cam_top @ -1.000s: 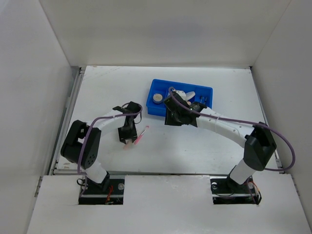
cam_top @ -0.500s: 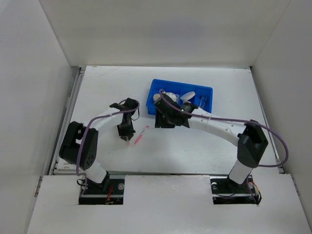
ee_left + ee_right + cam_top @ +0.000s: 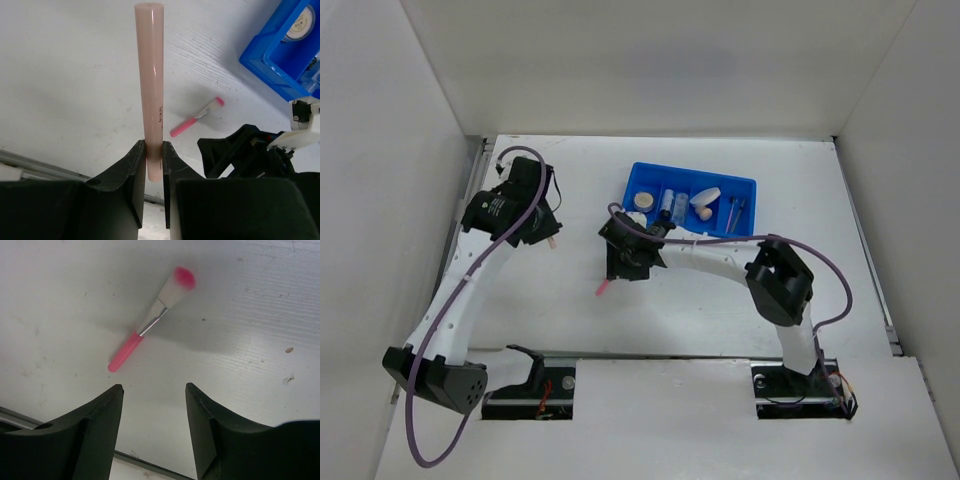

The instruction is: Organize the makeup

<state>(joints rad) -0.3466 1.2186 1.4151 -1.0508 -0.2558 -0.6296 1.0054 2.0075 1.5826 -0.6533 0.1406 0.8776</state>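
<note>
My left gripper (image 3: 544, 234) is raised over the table's left side and is shut on a pale pink stick (image 3: 152, 75), which points away from the wrist. A pink brush (image 3: 604, 289) lies on the table; in the right wrist view this brush (image 3: 150, 325) is just ahead of my right gripper (image 3: 154, 390), which is open and empty. In the top view my right gripper (image 3: 622, 264) hovers just above the brush. The blue tray (image 3: 748, 186) holds the round compact (image 3: 642, 201), a clear tube (image 3: 668, 205), a cream puff (image 3: 708, 195), a peach sponge (image 3: 701, 211) and thin sticks (image 3: 735, 207).
White walls enclose the table on three sides. A metal rail (image 3: 460, 230) runs along the left edge. In the left wrist view the tray's corner (image 3: 265, 57) and the right arm's black wrist (image 3: 245, 155) show on the right.
My left arm has lifted up and swung to the far left with the pale pink stick. My right gripper has moved left from the tray to just above the pink brush.
</note>
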